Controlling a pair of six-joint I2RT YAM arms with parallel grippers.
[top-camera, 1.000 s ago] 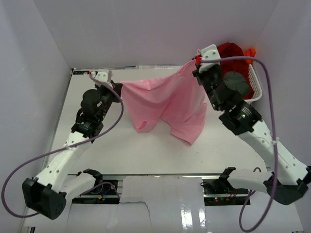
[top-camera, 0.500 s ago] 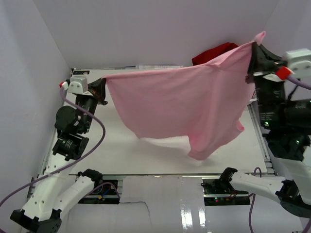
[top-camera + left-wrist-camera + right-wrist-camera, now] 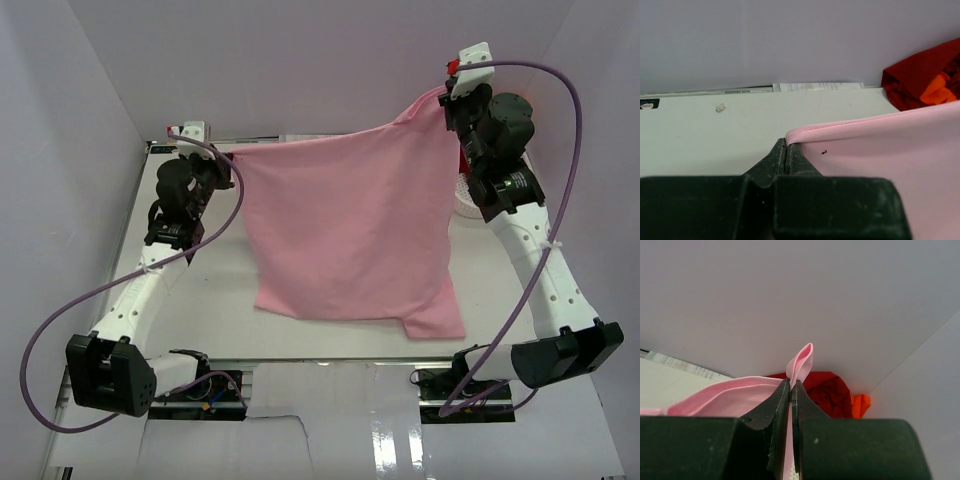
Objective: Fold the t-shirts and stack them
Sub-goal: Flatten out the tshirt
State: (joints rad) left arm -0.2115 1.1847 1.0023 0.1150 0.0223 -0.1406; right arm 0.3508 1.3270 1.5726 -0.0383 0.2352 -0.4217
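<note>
A light pink t-shirt (image 3: pixel 345 230) hangs stretched between both grippers, its lower edge resting on the white table (image 3: pixel 200 310). My left gripper (image 3: pixel 222 158) is shut on the shirt's top left corner; the left wrist view shows the pink hem (image 3: pixel 850 125) pinched at the closed jaw tips of that gripper (image 3: pixel 786 145). My right gripper (image 3: pixel 447 95), raised higher at the back right, is shut on the top right corner, and a loop of pink cloth (image 3: pixel 802 357) pokes out above that gripper (image 3: pixel 791 385). A dark red t-shirt (image 3: pixel 827 390) and an orange t-shirt (image 3: pixel 860 405) lie bunched behind.
A white mesh basket (image 3: pixel 464 198) peeks out beside the right arm at the back right. White walls close in the back and both sides. Paper strips (image 3: pixel 817 86) lie along the table's far edge. The dark red t-shirt (image 3: pixel 920 80) and the orange t-shirt (image 3: pixel 940 92) sit at the far right.
The pink t-shirt, bunched a second ago and then spread wide in the air, now hangs flatter with its lower edge on the table. My right gripper has swung back inward; both stay shut.
</note>
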